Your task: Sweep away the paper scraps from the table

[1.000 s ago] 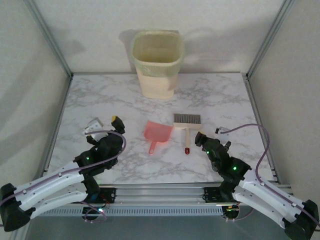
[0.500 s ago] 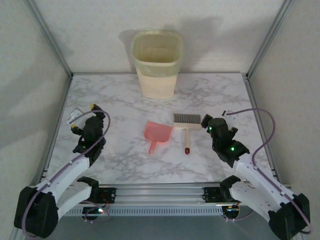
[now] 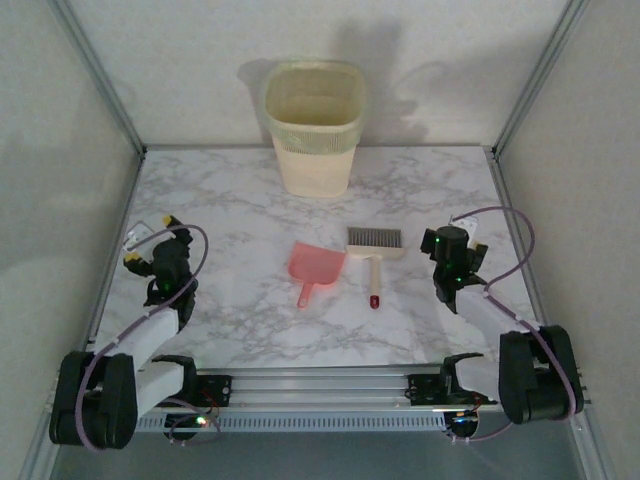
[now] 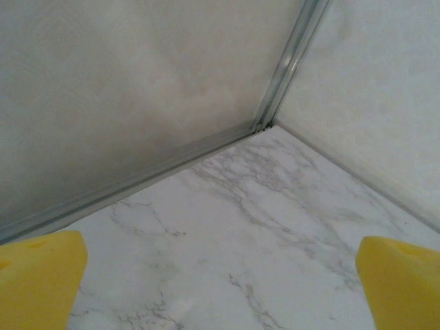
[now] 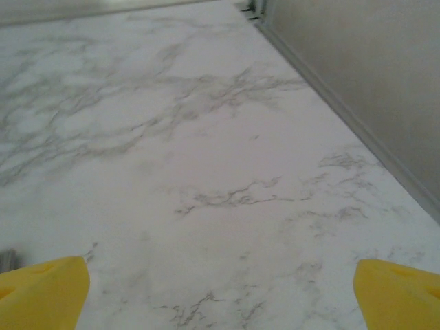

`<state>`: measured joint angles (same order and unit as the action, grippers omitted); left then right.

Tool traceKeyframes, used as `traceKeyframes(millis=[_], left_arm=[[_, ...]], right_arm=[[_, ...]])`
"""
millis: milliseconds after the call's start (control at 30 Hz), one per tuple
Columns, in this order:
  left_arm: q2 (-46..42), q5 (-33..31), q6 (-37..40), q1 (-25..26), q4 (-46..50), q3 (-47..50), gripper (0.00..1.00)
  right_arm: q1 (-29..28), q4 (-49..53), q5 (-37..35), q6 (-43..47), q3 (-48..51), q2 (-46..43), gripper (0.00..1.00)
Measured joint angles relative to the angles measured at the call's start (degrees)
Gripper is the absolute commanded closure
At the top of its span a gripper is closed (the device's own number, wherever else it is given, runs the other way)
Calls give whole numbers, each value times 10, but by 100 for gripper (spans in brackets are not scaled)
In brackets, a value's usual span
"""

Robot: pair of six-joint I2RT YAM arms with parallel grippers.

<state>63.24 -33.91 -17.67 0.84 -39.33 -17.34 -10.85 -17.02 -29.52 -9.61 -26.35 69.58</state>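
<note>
Worktop (image 3: 250, 200): white marble, grey veins, aluminium rail round it. It spans the cell floor from the arm bases to the far wall.

Dustpan (image 3: 315, 264): pink, lying flat about mid-worktop, scoop toward 1 o'clock, handle toward 7.

Brush (image 3: 374, 252): just beside the dustpan at its 3 o'clock. Can't tell if the corners touch. Bristle head toward 12, handle toward 6, red tip at the near end.

Bin (image 3: 314, 130): cream, upright at 12 o'clock on the far edge, well apart from the dustpan and brush.

Left hand (image 3: 150, 238): at 9 o'clock, near the left rail, well apart from the dustpan. It's spread wide and carries nothing. In the wrist view its yellow fingertips (image 4: 38, 275) sit in the two bottom corners with bare marble between them, and the frame corner is ahead at about 1 o'clock.

Right hand (image 3: 452, 240): at 3 o'clock, near the brush head, not touching it. It's also spread wide and carries nothing. In its wrist view the fingertips (image 5: 41, 289) are in the bottom corners with bare marble between, and the right rail and wall run along from 12 to 3 o'clock.
</note>
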Motion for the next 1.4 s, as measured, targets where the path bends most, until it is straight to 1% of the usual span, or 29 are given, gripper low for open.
traceKeyframes(millis=[100, 200, 333, 467, 567, 700, 900, 1133, 1233, 1400], left_arm=[[46, 23, 16, -16, -34, 8, 0], [70, 57, 25, -37, -79, 32, 0], [93, 103, 25, -63, -146, 66, 0], [116, 151, 30, -66, -190, 66, 0], [119, 176, 38, -66, -219, 67, 0], [138, 183, 51, -62, -267, 71, 0], [181, 185, 69, -51, -283, 69, 0], [183, 175, 72, -46, -336, 89, 0], [183, 166, 72, -43, -342, 92, 0], [183, 162, 78, -35, -346, 92, 0]], right_arm=[[0, -65, 39, 34, 21, 19, 1], [0, -112, 77, 59, 27, 65, 1], [1, -134, 124, 88, 17, 115, 1], [2, -188, 130, 99, 25, 118, 1], [8, -228, 124, 99, 25, 139, 1], [13, -246, 115, 98, 28, 154, 1], [26, -252, 111, 87, 28, 157, 1], [31, -298, 116, 85, 54, 158, 1], [25, -354, 118, 90, 85, 175, 1], [16, -370, 129, 100, 93, 186, 1]])
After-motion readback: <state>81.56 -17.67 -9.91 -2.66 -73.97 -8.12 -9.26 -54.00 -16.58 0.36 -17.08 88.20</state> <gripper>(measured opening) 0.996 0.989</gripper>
